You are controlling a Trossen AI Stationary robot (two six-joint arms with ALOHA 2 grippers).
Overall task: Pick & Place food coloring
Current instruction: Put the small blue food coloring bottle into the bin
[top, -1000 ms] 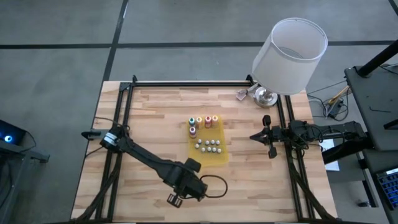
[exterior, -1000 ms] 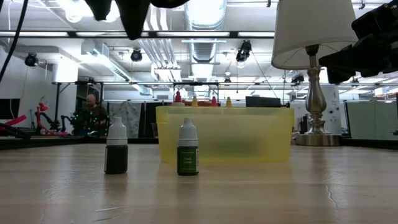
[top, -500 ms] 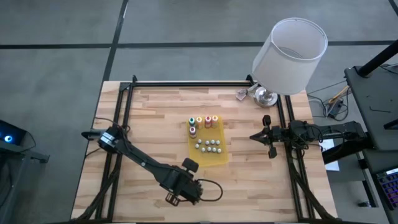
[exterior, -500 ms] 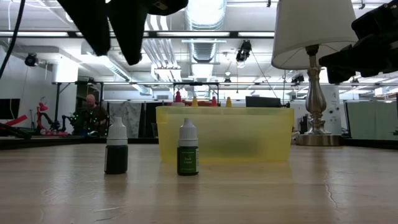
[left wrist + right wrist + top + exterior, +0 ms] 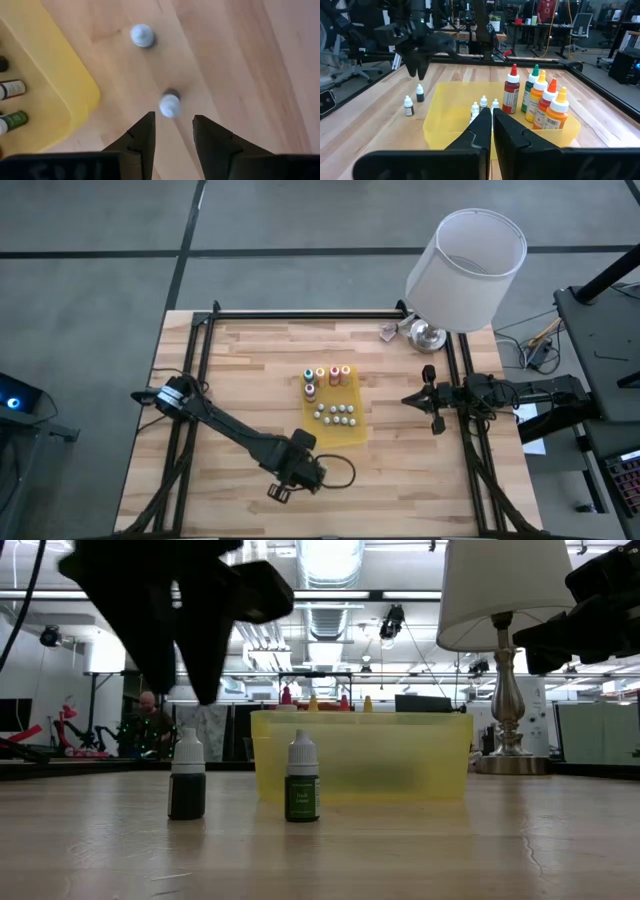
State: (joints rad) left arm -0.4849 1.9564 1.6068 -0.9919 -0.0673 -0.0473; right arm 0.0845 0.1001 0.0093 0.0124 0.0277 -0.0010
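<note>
White-shaded lamp (image 5: 466, 268) at table's (image 5: 250, 370) far right corner

Bright, even overhead light; ceiling lamps (image 5: 325, 560) glare in low view. Left arm (image 5: 170, 610) blurred, silhouetted. Table (image 5: 250, 380) shadows soft.

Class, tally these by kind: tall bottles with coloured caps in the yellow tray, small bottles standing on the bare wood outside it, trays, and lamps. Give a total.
Tall bottles with coloured caps: 5
Small bottles on the wood: 2
Yellow tray: 1
Lamp: 1
Total: 9
</note>
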